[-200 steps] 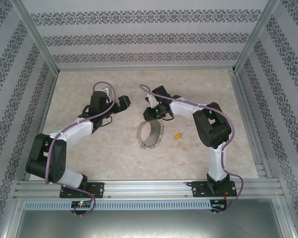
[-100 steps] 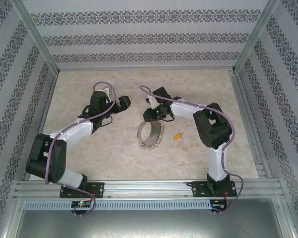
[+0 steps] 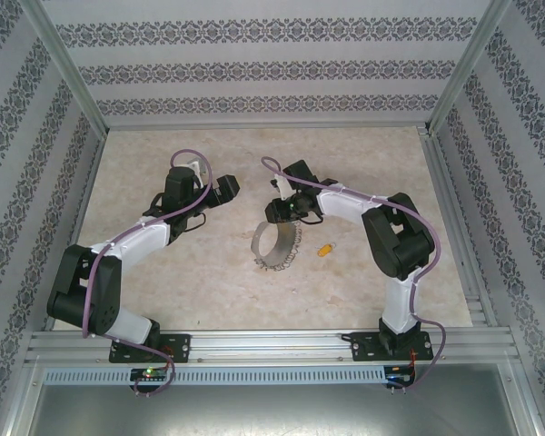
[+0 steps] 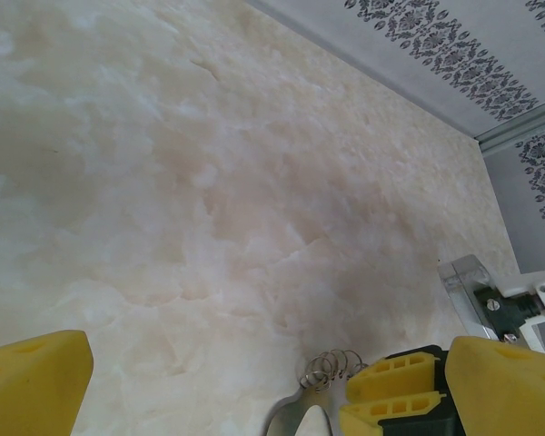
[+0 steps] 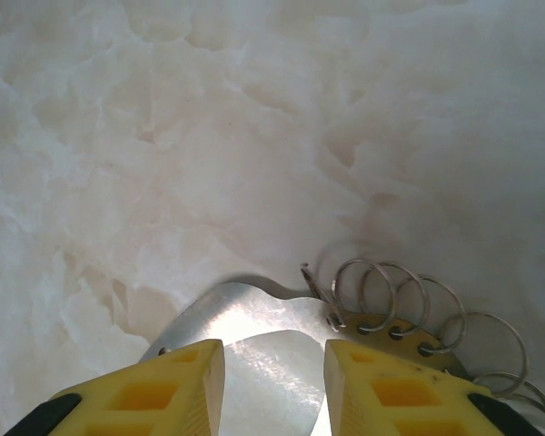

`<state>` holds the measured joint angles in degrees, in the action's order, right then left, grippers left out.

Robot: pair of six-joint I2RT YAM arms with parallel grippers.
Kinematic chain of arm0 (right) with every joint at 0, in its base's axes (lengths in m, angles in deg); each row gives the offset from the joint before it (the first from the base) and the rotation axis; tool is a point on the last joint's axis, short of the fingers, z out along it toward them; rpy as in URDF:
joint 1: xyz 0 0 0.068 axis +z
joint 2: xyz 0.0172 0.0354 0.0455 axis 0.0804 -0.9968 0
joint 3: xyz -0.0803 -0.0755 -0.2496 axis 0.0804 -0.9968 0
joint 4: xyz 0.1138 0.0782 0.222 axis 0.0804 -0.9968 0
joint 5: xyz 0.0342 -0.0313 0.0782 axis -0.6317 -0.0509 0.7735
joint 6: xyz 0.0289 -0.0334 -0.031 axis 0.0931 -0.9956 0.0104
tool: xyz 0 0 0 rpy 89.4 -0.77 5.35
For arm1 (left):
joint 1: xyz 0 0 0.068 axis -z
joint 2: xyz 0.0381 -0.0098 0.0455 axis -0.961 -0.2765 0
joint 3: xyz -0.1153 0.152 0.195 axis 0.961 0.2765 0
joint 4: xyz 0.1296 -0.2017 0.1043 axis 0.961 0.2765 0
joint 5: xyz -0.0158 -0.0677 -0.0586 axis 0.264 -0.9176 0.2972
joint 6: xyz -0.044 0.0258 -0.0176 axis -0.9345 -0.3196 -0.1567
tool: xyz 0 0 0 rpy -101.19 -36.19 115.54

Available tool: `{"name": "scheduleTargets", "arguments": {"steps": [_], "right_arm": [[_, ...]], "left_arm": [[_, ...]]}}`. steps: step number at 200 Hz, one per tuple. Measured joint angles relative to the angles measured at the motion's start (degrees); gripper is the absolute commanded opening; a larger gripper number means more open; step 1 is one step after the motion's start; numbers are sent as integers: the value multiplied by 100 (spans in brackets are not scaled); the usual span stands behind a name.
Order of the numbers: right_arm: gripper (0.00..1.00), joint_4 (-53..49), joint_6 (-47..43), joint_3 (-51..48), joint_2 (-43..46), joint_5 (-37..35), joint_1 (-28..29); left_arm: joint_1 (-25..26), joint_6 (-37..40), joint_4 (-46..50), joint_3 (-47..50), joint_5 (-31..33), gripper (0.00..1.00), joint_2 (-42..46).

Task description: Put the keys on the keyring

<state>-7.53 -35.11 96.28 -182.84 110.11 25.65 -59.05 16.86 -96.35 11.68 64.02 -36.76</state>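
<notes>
Mid-frame from above, the large silvery metal keyring (image 3: 265, 242) lies on the beige marbled table (image 3: 209, 291), the small yellow-headed key (image 3: 324, 248) just right of it. The right hand (image 5: 274, 381) straddles its band, part-open, grip uncertain; the left hand (image 4: 268, 359) gapes empty.

Far strip of table (image 3: 381, 154): bare from wall to wall, open to passage.
Centre: keyring (image 3: 276, 243) with its fringe of small rings, barring any low pass; right gripper (image 3: 282, 212) at its far rim.
Left of keyring: clear floor across to left gripper (image 3: 225, 189), jaws wide.
Right of keyring: key (image 3: 324, 249) near, not touching; narrow lane between.
Limits: walls (image 3: 272, 82) on three sides, posts (image 3: 65, 68) at corners.
</notes>
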Motion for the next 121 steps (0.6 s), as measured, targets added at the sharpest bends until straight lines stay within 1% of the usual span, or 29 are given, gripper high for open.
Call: {"name": "scheduleTargets", "arguments": {"steps": [121], "right_arm": [[33,-2,22,160,-326,-79,0]], "left_arm": [[0,2,0,0,-61,100,0]]}}
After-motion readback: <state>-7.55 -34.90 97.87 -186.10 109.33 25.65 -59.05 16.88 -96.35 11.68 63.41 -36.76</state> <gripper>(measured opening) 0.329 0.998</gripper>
